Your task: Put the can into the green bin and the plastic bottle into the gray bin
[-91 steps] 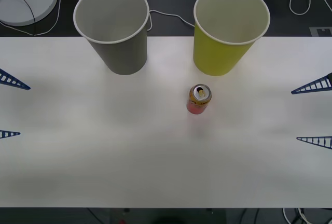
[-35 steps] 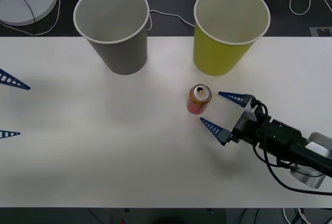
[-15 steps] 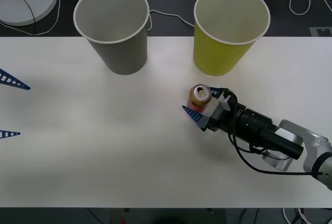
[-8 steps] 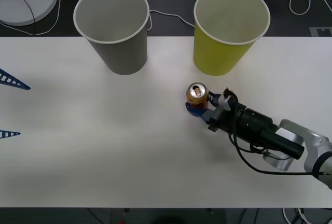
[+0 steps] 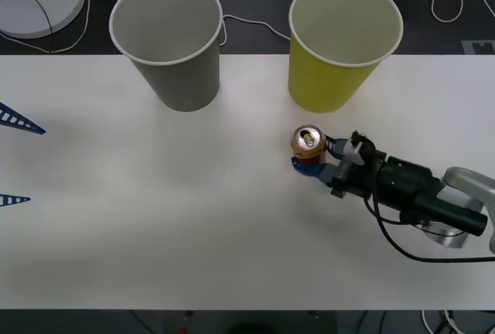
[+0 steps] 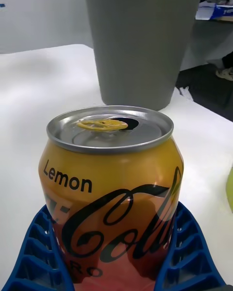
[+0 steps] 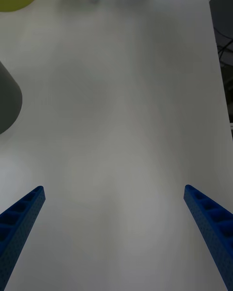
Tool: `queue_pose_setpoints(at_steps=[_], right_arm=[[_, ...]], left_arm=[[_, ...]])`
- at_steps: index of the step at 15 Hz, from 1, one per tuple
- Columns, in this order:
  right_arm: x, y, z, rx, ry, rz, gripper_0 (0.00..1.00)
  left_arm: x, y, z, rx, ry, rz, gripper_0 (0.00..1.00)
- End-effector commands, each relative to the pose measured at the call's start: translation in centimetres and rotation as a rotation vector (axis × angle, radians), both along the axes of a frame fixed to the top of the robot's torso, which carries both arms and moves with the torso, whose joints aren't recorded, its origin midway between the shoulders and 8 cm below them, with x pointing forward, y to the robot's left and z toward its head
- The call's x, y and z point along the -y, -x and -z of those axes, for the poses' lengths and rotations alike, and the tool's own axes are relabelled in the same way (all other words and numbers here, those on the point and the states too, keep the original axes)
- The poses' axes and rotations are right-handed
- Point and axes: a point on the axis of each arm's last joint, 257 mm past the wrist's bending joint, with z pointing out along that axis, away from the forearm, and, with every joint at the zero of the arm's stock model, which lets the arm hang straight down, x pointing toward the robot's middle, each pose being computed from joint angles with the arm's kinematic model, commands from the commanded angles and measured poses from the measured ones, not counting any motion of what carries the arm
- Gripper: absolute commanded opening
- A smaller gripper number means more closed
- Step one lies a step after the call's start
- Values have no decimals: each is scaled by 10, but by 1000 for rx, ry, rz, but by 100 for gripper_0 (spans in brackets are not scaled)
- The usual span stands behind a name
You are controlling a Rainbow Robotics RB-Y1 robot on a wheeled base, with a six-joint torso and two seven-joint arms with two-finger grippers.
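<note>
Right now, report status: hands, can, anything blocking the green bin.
Right hand shut on small red-and-gold drink can, upright, near the yellow-green cup-shaped bin. Left hand open, parked at table's left edge. Path to bin unobstructed.

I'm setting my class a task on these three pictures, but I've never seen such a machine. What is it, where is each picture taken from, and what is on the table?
It is a two-armed robot. One camera looks down from above; the other two sit on its wrists. On the white table stand the gray bin and the green bin. The right gripper, blue ribbed fingers on a black arm, is shut on the can, seen close up from the right wrist. The left gripper waits open at the table's left edge.
</note>
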Motion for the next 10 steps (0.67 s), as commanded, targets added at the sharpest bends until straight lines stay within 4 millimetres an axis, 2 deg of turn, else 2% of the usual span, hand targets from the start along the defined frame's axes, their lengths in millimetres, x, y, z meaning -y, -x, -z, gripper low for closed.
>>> queue_pose_setpoints(at_steps=[1, 10], right_arm=[[17, 13, -10, -12, 55, -26, 0], [80, 48, -55, -175, 195, -60, 0]], left_arm=[[0, 0, 0, 0, 0, 0, 100], [0, 0, 0, 0, 0, 0, 100]])
